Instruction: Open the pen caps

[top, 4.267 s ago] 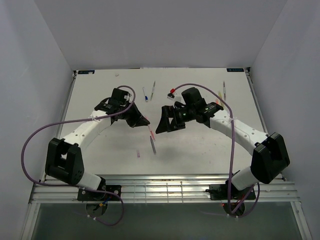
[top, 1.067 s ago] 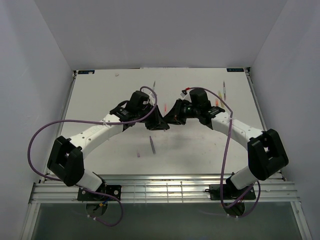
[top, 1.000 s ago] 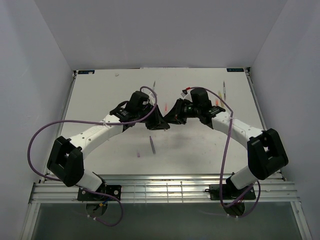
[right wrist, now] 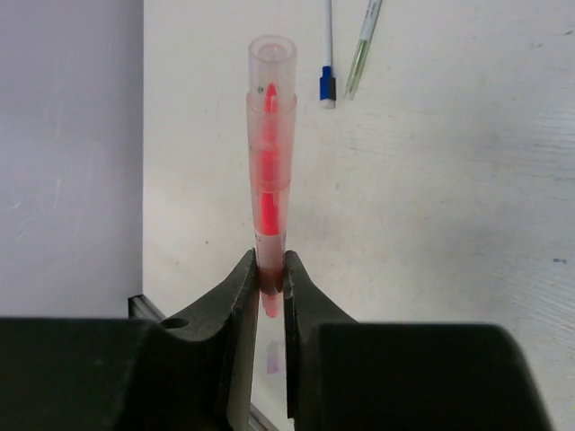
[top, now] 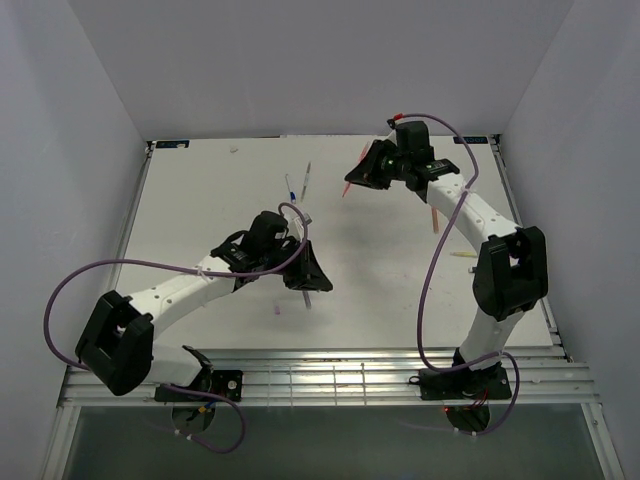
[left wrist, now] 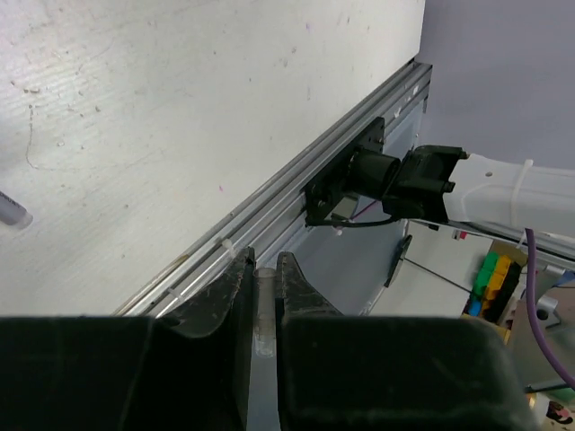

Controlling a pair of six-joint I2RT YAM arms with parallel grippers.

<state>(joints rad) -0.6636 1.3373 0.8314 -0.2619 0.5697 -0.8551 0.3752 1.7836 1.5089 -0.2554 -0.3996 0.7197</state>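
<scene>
Fingers (right wrist: 235, 310) of the right gripper (right wrist: 269, 269) are pinched narrow on the lower end of a red pen (right wrist: 268, 171), whose clear barrel sticks straight out past the tips, and those (left wrist: 220, 301) of the left gripper (left wrist: 262, 269) are nearly together on a short clear tube (left wrist: 263, 310) that looks like a pen cap, though the wrist view shows too little of it to be sure. On the white table (top: 200, 200) lies a blue pen (right wrist: 325, 36) with its blue cap (right wrist: 326, 87) on the end, and a green pen (right wrist: 364, 45) lies just beside it, angled slightly away. The green pen lies between the blue pen and the right gripper. An orange pen (top: 434, 218) and a yellow pen (top: 462, 255) lie well apart from the blue pen, off to its right in the overhead view. A grey pen (top: 308, 298) and a tiny purple piece (top: 277, 310), cap or not I cannot tell, lie nearer the arm bases than the blue pen. From above, the right arm is stretched long toward the far edge, its gripper held above the table to the right of the blue pen and turned toward it. The left arm is bent low, its gripper on the near side of the blue pen, tips aimed at the near rail
</scene>
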